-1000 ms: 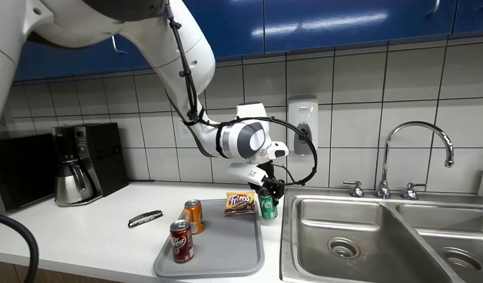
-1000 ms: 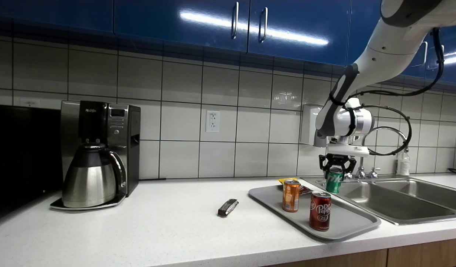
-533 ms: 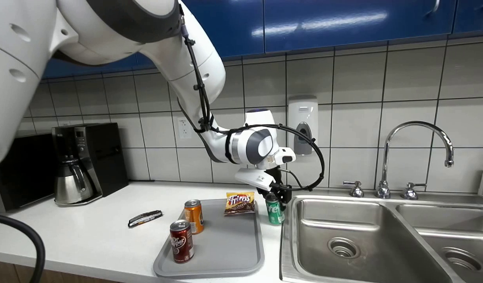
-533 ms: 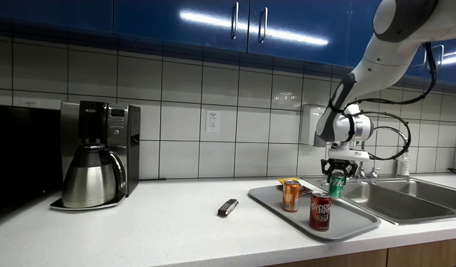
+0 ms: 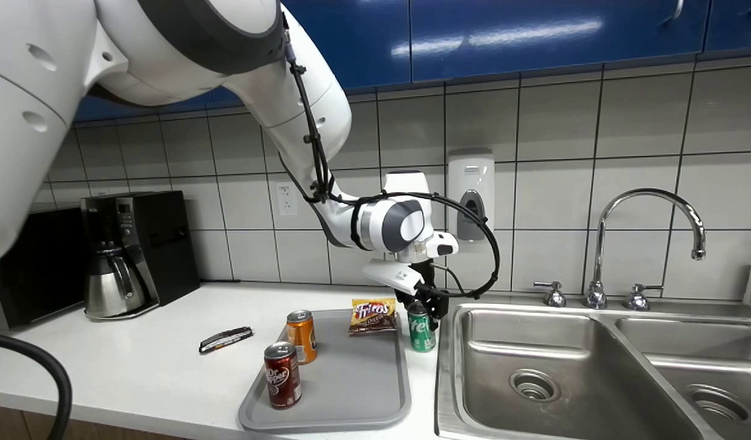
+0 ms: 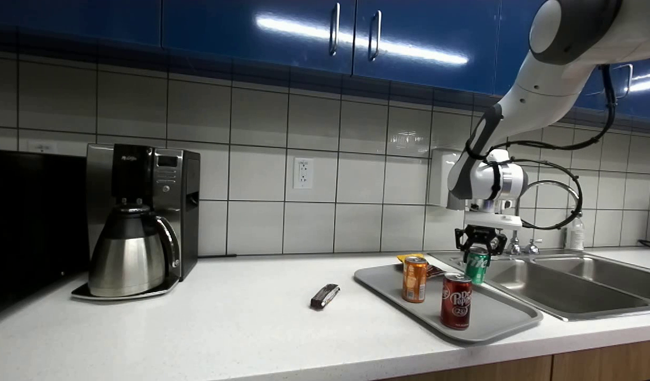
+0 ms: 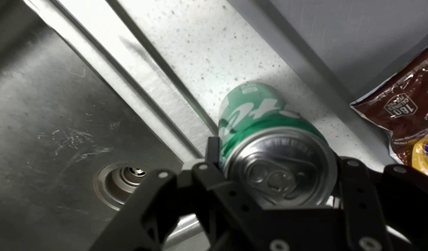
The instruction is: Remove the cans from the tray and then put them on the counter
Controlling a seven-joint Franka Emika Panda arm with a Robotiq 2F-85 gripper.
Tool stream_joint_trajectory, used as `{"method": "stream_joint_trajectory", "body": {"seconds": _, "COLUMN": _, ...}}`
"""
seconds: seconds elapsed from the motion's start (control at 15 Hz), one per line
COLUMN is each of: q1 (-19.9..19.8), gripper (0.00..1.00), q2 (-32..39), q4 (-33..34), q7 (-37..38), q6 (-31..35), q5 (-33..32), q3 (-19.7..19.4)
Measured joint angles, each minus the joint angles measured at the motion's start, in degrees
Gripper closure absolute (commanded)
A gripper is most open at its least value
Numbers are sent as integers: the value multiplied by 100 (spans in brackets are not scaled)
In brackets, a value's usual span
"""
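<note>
Reaching over the pale desk, my arm slopes down to a bent wrist. The steel sink crowds one side, the grey tray the other. My pincer points down, pinching the green can, roughly upright and white-lettered, over the desk between them; whether it rests there, I can't tell. On the tray stand the red can and orange can, a snack packet at one corner; a small dark bar lies apart.
</note>
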Motion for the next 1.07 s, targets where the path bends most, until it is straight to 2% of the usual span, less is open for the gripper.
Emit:
{"method": "stream_joint_trajectory", "body": {"seconds": 0.4, "q1": 0, "gripper": 62, "q2": 0, "q4": 87, "q7": 0, "q6": -280, "q5": 110, "q3": 24}}
{"method": "stream_joint_trajectory", "body": {"seconds": 0.47, "q1": 0, "gripper": 19, "q2": 0, "q4": 92, "q7": 0, "q6": -303, "q5": 110, "q3": 24}}
{"method": "stream_joint_trajectory", "body": {"seconds": 0.53, "q1": 0, "gripper": 10, "q2": 0, "q4": 95, "q7": 0, "q6": -327, "q5": 110, "q3": 23}}
{"method": "stream_joint_trajectory", "body": {"seconds": 0.67, "q1": 0, "gripper": 0, "q2": 1, "q4": 106, "q7": 3, "q6": -373, "q5": 110, "q3": 17}}
{"method": "stream_joint_trajectory", "body": {"seconds": 1.07, "q1": 0, "gripper": 0, "q2": -3, "q4": 159, "q7": 4, "q6": -383, "q5": 110, "q3": 10}}
